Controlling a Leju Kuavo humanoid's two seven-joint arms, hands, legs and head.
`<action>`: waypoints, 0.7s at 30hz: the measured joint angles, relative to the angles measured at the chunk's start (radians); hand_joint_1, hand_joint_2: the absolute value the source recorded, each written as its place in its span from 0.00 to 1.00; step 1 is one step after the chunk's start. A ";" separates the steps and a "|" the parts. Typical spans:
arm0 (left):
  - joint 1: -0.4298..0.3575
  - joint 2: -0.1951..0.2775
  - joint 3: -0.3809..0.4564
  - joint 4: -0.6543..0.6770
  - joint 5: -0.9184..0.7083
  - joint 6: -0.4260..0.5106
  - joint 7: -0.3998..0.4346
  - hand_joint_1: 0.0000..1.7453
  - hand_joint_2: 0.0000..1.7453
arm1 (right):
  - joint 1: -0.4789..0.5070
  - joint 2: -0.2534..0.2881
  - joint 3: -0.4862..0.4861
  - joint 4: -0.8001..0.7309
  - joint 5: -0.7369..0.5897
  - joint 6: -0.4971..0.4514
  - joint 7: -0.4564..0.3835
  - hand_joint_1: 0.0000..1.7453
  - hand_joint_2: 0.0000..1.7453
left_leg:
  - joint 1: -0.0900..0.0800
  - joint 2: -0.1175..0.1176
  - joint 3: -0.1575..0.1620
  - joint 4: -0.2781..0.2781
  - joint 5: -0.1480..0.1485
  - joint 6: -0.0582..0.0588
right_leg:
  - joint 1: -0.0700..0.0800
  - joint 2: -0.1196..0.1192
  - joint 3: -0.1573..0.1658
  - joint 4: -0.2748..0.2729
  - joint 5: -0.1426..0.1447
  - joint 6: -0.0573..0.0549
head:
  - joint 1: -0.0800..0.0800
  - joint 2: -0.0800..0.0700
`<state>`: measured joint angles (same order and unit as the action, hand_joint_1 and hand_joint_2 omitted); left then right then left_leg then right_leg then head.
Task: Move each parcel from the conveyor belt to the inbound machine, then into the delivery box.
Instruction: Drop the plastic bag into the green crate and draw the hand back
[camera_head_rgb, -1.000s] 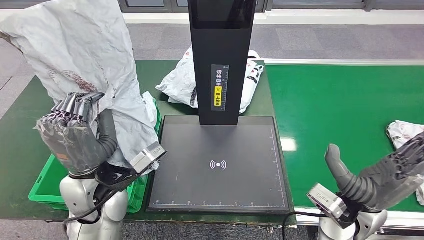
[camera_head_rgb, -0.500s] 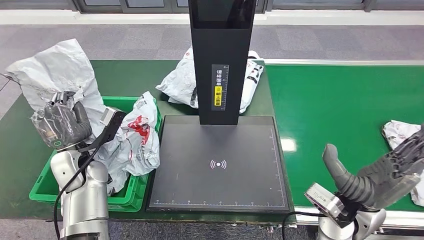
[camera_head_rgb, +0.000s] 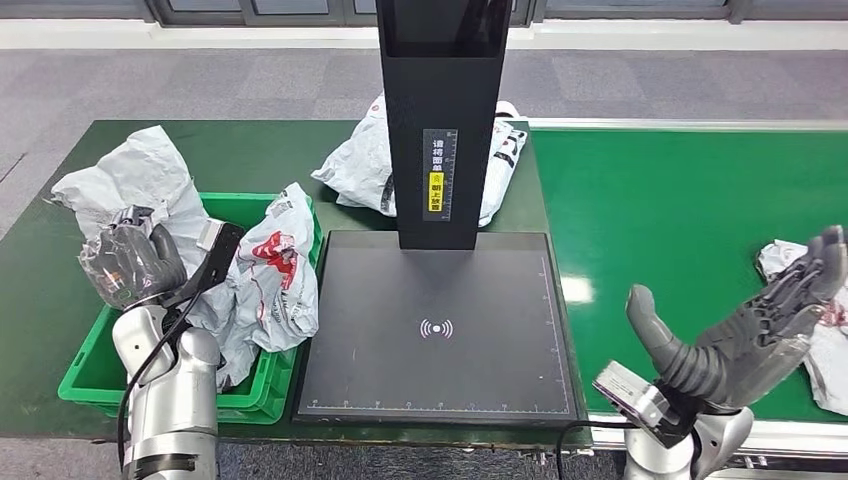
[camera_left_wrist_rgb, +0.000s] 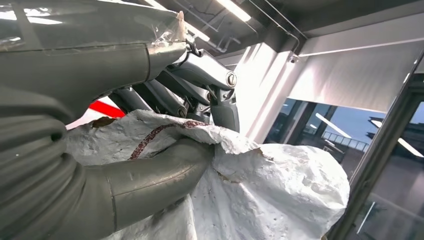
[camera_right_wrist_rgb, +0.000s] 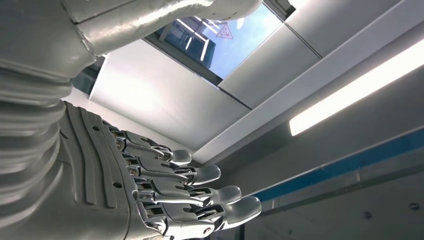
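At the frame's left, the left hand (camera_head_rgb: 128, 262) grips a crumpled grey plastic parcel (camera_head_rgb: 135, 185) over the green plastic crate (camera_head_rgb: 88, 370), apparently for dropping; lower right, the right hand (camera_head_rgb: 770, 325) hovers released, fingers spread.

You see a dark green surface (camera_head_rgb: 300, 150) on the left, and on it stand a green crate (camera_head_rgb: 90, 375), a black scanner (camera_head_rgb: 437, 330) and a white bag (camera_head_rgb: 365, 165) behind the scanner's post. To the right lies the bright green belt (camera_head_rgb: 680, 200), with one parcel (camera_head_rgb: 815, 320) near its right edge.
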<state>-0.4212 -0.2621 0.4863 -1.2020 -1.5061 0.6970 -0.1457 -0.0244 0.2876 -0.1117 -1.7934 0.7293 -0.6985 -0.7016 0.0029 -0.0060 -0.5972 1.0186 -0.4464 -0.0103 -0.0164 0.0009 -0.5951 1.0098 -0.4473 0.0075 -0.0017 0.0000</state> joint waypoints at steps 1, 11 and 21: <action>0.000 0.002 0.001 0.002 0.000 0.000 0.004 0.00 1.00 | -0.001 0.000 0.001 0.004 0.001 0.000 0.000 0.00 1.00 | 0.000 0.000 0.000 0.000 0.000 0.000 | 0.000 0.000 0.000 0.000 0.000 0.000 | 0.000 0.000; 0.000 0.007 0.035 -0.010 0.059 0.003 -0.070 0.00 1.00 | -0.007 0.000 -0.010 0.057 0.001 0.000 0.001 0.00 1.00 | 0.000 0.000 0.000 0.000 0.000 0.000 | 0.000 0.000 0.000 0.000 0.000 0.000 | 0.000 0.000; 0.000 -0.010 0.070 -0.039 0.073 0.004 -0.128 0.00 1.00 | -0.025 0.000 -0.059 0.119 0.013 0.000 0.001 0.00 1.00 | 0.000 0.000 0.000 0.000 0.000 0.000 | 0.000 0.000 0.000 0.000 0.000 0.000 | 0.000 0.000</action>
<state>-0.4214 -0.2722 0.5567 -1.2414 -1.4334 0.7012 -0.2741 -0.0492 0.2876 -0.1711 -1.6749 0.7427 -0.6985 -0.7005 0.0029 -0.0062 -0.5972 1.0186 -0.4463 -0.0103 -0.0165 0.0006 -0.5953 1.0098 -0.4473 0.0075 -0.0018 -0.0001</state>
